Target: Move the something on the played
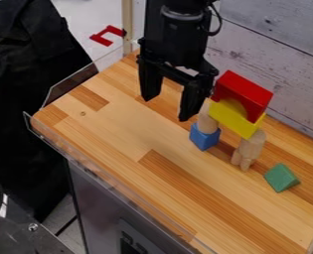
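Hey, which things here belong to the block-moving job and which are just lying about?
Likely the job's:
red block, atop the stack
yellow block, under it
blue block, at the stack's base
green block, apart, perhaps
open claw

Just lying about:
red bracket-shaped piece, beyond the tabletop
black cloth, beside it

The black arm (175, 37) hung upright beyond the blue block (204, 138), its gripper (165, 109) pointing down, fingers spread well apart.

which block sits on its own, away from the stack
The green triangular block, alone on the wooden surface; the red block, yellow block and blue block are stacked up.
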Available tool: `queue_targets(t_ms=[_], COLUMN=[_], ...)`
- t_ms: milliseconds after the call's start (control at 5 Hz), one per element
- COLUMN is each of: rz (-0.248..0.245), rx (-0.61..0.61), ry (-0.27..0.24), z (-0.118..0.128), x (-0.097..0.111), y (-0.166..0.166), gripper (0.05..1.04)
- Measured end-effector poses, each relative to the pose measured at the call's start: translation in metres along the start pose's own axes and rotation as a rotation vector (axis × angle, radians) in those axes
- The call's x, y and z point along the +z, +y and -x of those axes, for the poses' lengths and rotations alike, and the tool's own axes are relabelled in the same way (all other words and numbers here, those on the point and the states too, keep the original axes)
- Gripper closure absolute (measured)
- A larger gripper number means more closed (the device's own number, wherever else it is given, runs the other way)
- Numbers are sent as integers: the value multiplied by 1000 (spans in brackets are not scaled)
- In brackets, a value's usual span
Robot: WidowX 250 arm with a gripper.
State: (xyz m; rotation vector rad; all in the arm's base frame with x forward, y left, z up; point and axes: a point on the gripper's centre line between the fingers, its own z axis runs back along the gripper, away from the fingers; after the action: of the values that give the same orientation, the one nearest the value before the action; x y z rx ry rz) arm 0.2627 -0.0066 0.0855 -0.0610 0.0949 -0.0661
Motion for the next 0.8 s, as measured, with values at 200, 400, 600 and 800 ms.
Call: queue_targets(t_ms=[200,400,600,800], rz=[2,0,-12,-18], rx=[0,22,55,75], ry=[31,26,11,3], z=[3,2,-1,-2], x=[-8,-8,-7,-3], y=[0,4,8,12], gripper=[85,85,85,85])
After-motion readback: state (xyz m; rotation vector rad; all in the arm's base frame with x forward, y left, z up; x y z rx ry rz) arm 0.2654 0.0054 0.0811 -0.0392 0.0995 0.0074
